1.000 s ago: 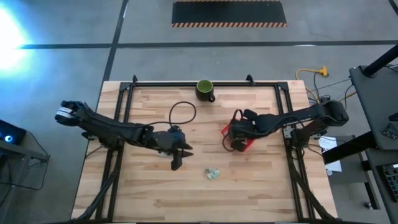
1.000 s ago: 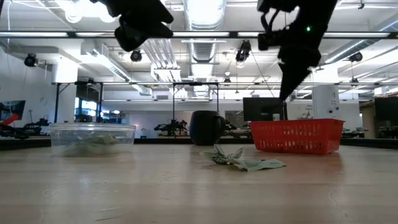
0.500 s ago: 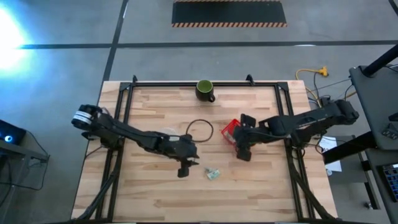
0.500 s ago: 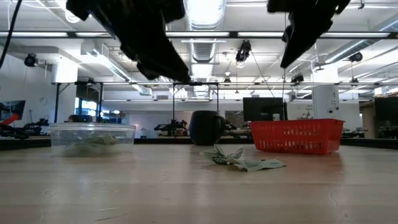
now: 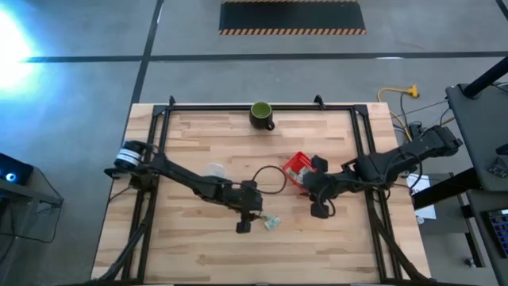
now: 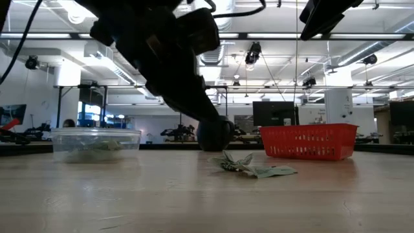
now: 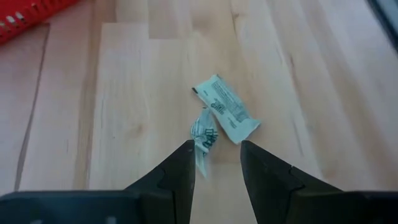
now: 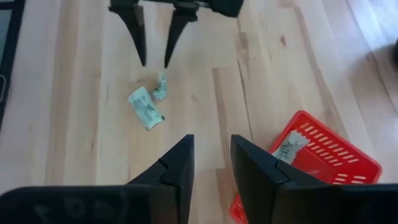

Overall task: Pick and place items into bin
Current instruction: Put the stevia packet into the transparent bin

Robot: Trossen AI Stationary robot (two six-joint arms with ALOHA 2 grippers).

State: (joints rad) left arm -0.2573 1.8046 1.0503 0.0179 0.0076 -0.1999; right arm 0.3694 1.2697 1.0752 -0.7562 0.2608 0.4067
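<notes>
Two packets (image 7: 222, 112) lie loose on the bench (image 5: 190, 246), low centre of the high view. The left claw (image 7: 214, 163), fingers spread and empty, hangs just beside them; lower straight, straddle the crumpled one, then pinch. The right claw (image 8: 210, 163), spread, seemingly empty, waits above the red bin (image 5: 295, 165).

A big robot lab or workshop is being shown. Far past the jaws, long ceiling lights (image 6: 213, 13) and bare pipes (image 6: 207, 48) are being seen, with desks and screens (image 6: 275, 113) behind. A striped floor mat (image 5: 292, 17) is lying beyond the wooden table (image 5: 182, 254).
</notes>
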